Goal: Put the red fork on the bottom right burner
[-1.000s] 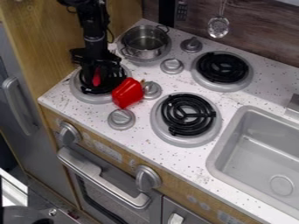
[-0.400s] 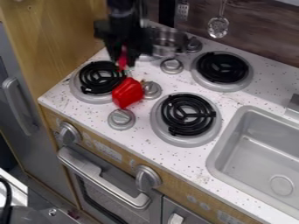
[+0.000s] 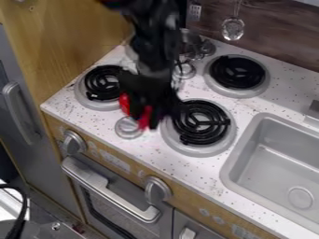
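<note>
My claw (image 3: 149, 110) is closed on the fork (image 3: 146, 118), which hangs red and blurred at its tips, so I can't tell the exact gap between the fingers. The fork is above the counter (image 3: 179, 170), between the bottom left burner (image 3: 105, 85) and the bottom right burner (image 3: 200, 122), nearer the latter; it isn't on the burner. Behind the claw I see part of the pepper (image 3: 124, 103), and just beside the fork in my view is the front knob (image 3: 128, 128). The arm (image 3: 154, 46) comes down from the top edge, partly hiding the pot (image 3: 190, 45). Farther right are the top right burner (image 3: 237, 72) and the sink (image 3: 274, 163).
</note>
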Available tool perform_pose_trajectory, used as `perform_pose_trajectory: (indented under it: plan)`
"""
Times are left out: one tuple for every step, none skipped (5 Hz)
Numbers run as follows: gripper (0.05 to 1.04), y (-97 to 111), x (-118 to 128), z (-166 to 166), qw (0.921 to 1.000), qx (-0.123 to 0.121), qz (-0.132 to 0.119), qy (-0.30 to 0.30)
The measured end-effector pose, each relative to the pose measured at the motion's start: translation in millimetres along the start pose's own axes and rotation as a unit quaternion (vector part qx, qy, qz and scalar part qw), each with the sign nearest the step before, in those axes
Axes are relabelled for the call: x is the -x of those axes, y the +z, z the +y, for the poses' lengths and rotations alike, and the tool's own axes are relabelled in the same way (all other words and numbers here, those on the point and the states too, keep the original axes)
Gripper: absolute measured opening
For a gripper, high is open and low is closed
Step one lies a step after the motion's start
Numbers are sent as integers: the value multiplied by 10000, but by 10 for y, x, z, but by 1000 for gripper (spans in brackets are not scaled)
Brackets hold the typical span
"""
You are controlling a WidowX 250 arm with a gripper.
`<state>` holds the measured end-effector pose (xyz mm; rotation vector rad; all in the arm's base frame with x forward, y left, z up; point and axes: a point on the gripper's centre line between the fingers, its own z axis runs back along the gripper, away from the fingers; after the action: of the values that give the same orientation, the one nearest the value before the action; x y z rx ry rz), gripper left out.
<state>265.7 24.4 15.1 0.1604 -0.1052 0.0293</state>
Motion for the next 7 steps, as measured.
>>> perform_pose_trajectory:
  plan:
    - [402, -161, 119, -78, 9998, -12, 198, -70]
    - [402, -403, 121, -63, 9989, -44, 445, 108]
    - [402, -519, 10, -48, 9988, 109, 355, 306]
    - [402, -536, -160, -173, 9997, 129, 215, -18]
    - [402, -522, -323, -451, 9994, 293, 91, -153]
    - [402, -519, -501, -601, 9991, 344, 11, -264]
    - [463, -576, -521, -619, 9990, 289, 277, -184]
